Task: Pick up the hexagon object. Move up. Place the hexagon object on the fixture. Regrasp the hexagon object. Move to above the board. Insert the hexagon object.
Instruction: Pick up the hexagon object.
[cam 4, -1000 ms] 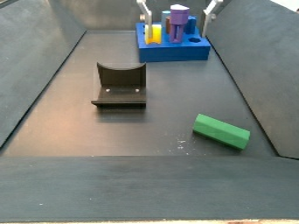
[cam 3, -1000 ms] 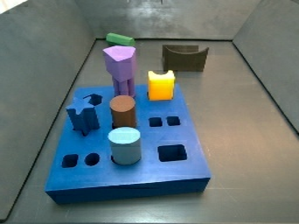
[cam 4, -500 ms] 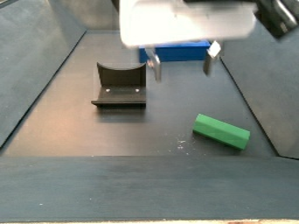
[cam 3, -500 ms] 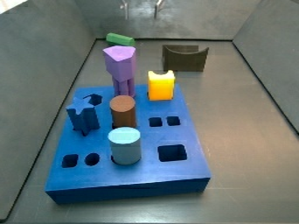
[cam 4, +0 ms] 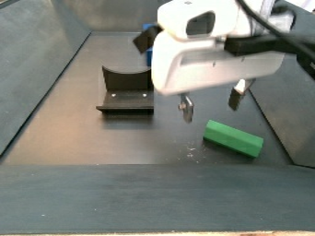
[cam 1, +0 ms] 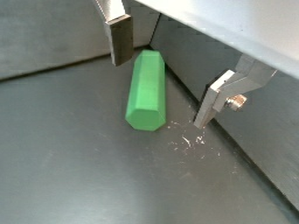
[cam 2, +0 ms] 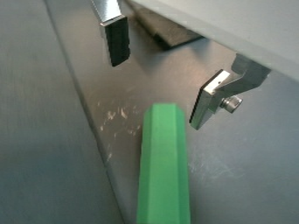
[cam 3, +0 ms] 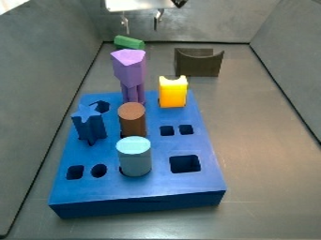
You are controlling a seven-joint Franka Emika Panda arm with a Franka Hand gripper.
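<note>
End effector (cam 4: 211,103) hangs above the green hexagon object (cam 4: 233,138), fingers spread wide, nothing between them. In a side view it sits just up and to the fixture side of the bar, not touching it; the white wrist housing hides much of the floor behind.

Hexagon object lies flat on the dark floor, close to the side wall, well apart from the board. In both wrist views the bar (cam 1: 146,88) (cam 2: 163,166) lies lengthwise in the gap between the two silver fingers (cam 1: 119,39), clear of both. One finger (cam 2: 114,38) shows its dark pad; the opposite plate carries a small screw. Faint pale scratches mark the floor beside the bar's end.

Fixture (cam 4: 127,90), dark brown with a U-shaped notch, stands on the floor beside the end effector, apart from the bar. In a side view it appears (cam 3: 198,62) near the far wall behind the yellow piece (cam 3: 172,90).

Board (cam 3: 138,178), blue, bears the purple peg (cam 3: 128,72), brown cylinder (cam 3: 131,120), light blue cylinder (cam 3: 133,157) and dark blue piece (cam 3: 88,123). Hexagon object (cam 3: 127,42) lies beyond the purple peg, under the end effector (cam 3: 141,15).
</note>
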